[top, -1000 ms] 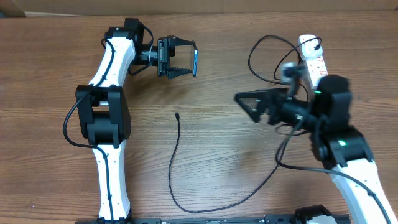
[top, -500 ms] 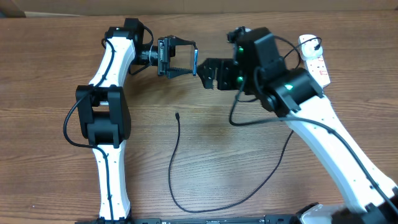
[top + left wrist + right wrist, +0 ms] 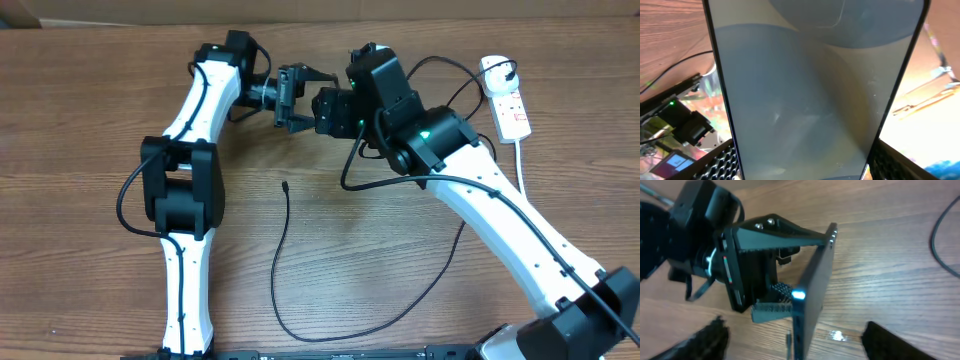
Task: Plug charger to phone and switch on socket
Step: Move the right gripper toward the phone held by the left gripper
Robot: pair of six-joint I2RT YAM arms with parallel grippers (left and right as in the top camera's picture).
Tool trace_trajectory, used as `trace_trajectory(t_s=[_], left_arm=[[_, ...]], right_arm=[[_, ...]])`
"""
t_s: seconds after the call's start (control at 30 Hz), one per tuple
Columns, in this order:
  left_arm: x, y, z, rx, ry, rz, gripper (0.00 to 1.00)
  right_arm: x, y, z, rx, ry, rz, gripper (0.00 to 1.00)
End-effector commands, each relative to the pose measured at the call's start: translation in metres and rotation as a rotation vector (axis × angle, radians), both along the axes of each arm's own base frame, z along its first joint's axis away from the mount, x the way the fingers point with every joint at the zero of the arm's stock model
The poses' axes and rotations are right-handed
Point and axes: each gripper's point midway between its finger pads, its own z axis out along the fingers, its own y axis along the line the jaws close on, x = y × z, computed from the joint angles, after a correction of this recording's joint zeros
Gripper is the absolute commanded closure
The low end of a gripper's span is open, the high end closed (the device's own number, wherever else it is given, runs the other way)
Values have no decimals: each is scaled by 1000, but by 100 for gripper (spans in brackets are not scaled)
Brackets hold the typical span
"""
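Holding phone [image 3: 815,285]: left fingers [image 3: 780,232] clamp it.
Right fingers [image 3: 900,342]: open, just swung in astride phone; handover likely.
Charger [image 3: 286,186]: unplugged, well apart from fingers.

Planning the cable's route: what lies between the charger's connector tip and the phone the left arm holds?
Only bare table, as the overhead view shows: nothing sits between the connector tip and the phone in the left gripper.

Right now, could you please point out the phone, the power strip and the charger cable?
phone [image 3: 810,90], left wrist view, middle of screen.
power strip [image 3: 508,103], overhead view, middle of body.
charger cable [image 3: 286,187], overhead view, free connector tip.
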Motion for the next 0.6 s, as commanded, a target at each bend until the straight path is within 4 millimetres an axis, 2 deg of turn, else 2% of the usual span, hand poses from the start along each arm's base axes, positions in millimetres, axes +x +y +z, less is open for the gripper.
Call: trace_trajectory(t_s=[0.0, 0.13, 0.23, 0.37, 0.57], left_arm=[[1, -6, 3, 6, -41, -14, 29], [0, -7, 0, 22, -44, -16, 29], [0, -7, 0, 25, -44, -16, 29], [0, -7, -2, 35, -40, -15, 29], [0, -7, -2, 37, -26, -14, 28]], right_arm=[[5, 0, -8, -21, 17, -65, 22], [6, -13, -25, -67, 56, -165, 22], [7, -13, -25, -67, 51, -171, 23], [9, -12, -24, -48, 48, -185, 35], [10, -11, -27, -45, 52, -193, 36]])
